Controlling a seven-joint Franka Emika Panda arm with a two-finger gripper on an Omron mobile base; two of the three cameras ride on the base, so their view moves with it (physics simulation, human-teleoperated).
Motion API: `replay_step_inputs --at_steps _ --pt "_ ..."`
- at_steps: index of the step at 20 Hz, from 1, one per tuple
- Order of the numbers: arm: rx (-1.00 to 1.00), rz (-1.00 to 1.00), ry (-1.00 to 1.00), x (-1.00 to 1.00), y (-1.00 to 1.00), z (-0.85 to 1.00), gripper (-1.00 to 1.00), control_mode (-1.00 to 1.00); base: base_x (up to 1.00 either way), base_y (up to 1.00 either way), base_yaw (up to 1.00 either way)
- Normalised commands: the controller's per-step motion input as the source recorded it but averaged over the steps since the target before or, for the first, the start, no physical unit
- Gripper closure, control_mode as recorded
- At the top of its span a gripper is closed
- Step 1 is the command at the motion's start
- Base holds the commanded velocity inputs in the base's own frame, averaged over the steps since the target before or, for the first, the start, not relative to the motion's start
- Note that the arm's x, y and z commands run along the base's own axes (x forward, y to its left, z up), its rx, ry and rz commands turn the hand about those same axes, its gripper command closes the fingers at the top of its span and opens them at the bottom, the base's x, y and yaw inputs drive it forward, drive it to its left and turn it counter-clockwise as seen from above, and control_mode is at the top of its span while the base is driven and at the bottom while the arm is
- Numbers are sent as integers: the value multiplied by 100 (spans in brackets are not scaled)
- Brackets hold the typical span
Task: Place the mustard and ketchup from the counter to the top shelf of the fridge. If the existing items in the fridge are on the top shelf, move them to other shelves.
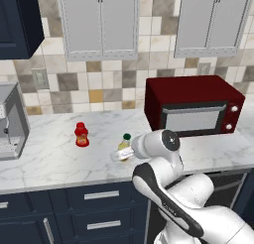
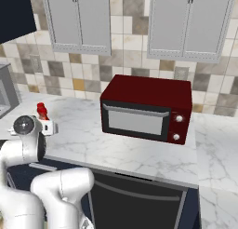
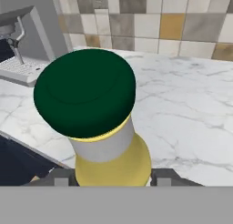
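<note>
A: Closest to my hand camera is the mustard (image 3: 98,123): its dark green cap sits right under the lens, with the yellow body below it.

B: Is the gripper (image 3: 111,177) on it?

A: I see a dark fingertip on each side of the yellow body, hard against it. So I read the gripper as part-way closed and clamped on the mustard.

B: Where is the bottle in the room?

A: On the bench (image 1: 59,163), near its front edge. From the left base camera the mustard (image 1: 124,148) stands upright with the arm's wrist just to its right. Whether its base rests on the marble or is just off it, I cannot tell.

B: And the ketchup?

A: The ketchup (image 1: 82,135) stands upright on the bench, to the left of the mustard and a little further back, clearly apart from it. From the right base camera I see the ketchup (image 2: 42,111) just behind the wrist.

B: Anything else on the bench?

A: A dark red microwave (image 1: 194,105) on the right with its door shut, and a grey coffee machine (image 1: 11,124) at the far left. Tiled wall and grey cupboards (image 1: 99,22) behind.
</note>
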Motion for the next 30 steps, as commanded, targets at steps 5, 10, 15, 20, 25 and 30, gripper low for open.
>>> replay_step_inputs --at_steps 5,10,15,20,25,30 --pt "-2 -3 -1 -93 -33 100 100 -100 0 0 0" --pt "-9 -11 5 -91 -74 100 100 -100 0 0 0" --pt "-9 -11 4 -74 -78 63 100 -100 0 0 0" --pt "3 -1 -4 -56 -20 0 100 -100 0 0 0" --pt "13 2 -2 -83 -26 0 100 -100 0 0 0" --pt "7 18 0 -48 -16 0 100 100 -37 -12 22"
